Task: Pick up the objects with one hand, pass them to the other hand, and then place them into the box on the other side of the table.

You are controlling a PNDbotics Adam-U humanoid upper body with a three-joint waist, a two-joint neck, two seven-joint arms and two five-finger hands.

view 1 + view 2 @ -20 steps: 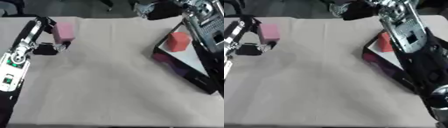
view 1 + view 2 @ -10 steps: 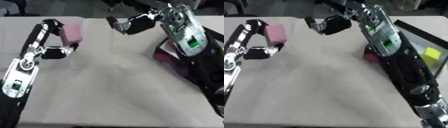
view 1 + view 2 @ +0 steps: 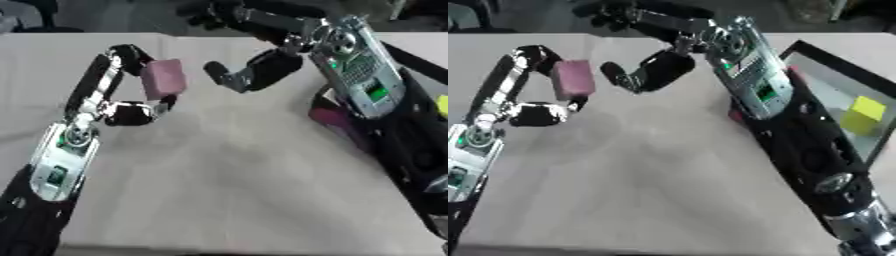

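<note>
A pink block (image 3: 164, 79) hangs above the table at upper left, pinched between the fingers and thumb of my left hand (image 3: 96, 102). My right hand (image 3: 262, 72) reaches in from the upper right, open, with its fingertips pointing at the block. A short gap separates them. The black box (image 3: 815, 54) stands at the right edge of the table, largely covered by my right forearm. A yellow block (image 3: 865, 113) lies inside it.
The table is covered with a pale cloth (image 3: 219, 190). A magenta shape (image 3: 329, 119) shows on the box's side, half hidden under the right forearm. Dark chairs and clutter stand beyond the far edge.
My left hand has carried the pink block to the right. The right hand has swung in from the box side to face the block. The view has also shifted.
</note>
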